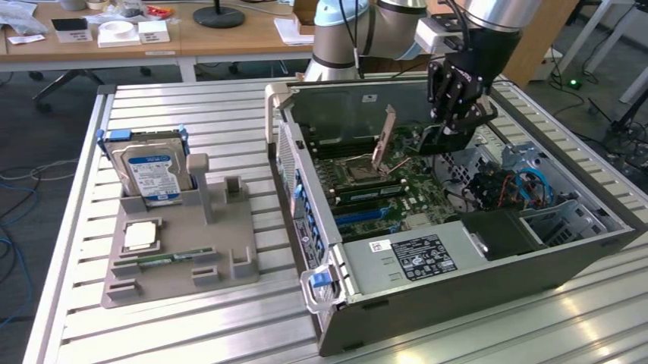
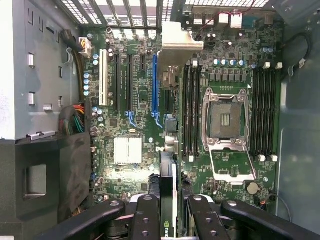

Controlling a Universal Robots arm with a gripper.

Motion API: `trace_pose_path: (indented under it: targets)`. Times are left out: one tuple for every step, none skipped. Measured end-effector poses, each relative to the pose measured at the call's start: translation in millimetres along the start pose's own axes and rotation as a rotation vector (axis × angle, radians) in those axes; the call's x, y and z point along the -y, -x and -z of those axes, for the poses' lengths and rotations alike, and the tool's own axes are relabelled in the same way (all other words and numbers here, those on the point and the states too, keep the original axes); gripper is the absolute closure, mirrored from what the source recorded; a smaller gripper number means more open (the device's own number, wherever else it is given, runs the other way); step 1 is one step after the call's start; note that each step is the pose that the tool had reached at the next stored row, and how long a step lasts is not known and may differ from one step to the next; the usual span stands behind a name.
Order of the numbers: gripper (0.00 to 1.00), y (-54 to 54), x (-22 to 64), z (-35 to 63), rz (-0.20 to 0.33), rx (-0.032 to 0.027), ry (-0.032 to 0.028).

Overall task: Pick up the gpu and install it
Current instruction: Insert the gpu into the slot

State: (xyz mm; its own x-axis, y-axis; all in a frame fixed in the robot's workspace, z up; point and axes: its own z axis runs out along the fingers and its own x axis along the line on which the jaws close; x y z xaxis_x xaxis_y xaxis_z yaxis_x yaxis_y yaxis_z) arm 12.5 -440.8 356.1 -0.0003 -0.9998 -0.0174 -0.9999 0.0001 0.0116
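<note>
the case (image 1: pixel 435 303) lies open on top, so the way down to the motherboard (image 1: pixel 400 189) is free. the power supply (image 1: pixel 426 254) and a knot of cables (image 1: pixel 511 189) crowd one end; its tall walls hem in the gripper (image 1: pixel 451 133) clamped on the gpu (image 2: pixel 168 180).

Gpu (image 1: pixel 441 142) held on edge over the motherboard (image 1: pixel 405 186) inside an open computer case (image 1: pixel 456 280).

The gpu is a thin, flat, dark circuit card, standing on its long edge and clamped from both sides by the gripper (image 1: pixel 451 125). In the wrist view the card (image 2: pixel 167 170) shows edge-on as a narrow dark strip with a green logo near the gripped end. It runs parallel to the board's long slots, between the blue slot (image 2: pixel 154 82) and the black memory slots (image 2: pixel 191 110). Its tan-silver end bracket (image 1: pixel 385 136) (image 2: pixel 182 37) points towards the case's rear wall and leans slightly. Whether the card's lower edge touches the board cannot be told.
</note>
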Motion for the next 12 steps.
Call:
trace_pose_path:
  targets:
    - [0.74, 0.0, -1.3, -0.1, 0.000, 0.0003, -0.0001]
    - [0.74, 0.0, -2.6, -0.3, 0.000, 0.0005, -0.0001]
    - [0.74, 0.0, -4.1, -0.4, 0.000, 0.0006, -0.0002]
    - [0.74, 0.0, -5.8, -0.4, 0.000, 0.0007, -0.0003]
    - [0.74, 0.0, -7.3, -0.5, 0.000, 0.0007, -0.0004]
    - [0.74, 0.0, -8.8, -0.5, 0.000, 0.0008, -0.0005]
    - [0.74, 0.0, -10.2, -0.6, 0.000, 0.0008, -0.0007]
    - [0.74, 0.0, -11.7, -0.7, 0.000, 0.0008, -0.0008]
    - [0.74, 0.0, -13.2, -0.7, 0.000, 0.0009, -0.0010]
    - [0.74, 0.0, -14.4, -0.7, 0.000, 0.0010, -0.0012]
    - [0.74, 0.0, -15.6, -0.8, 0.000, 0.0014, -0.0016]
    - [0.74, -0.1, -16.7, -0.9, 0.000, 0.0020, -0.0019]
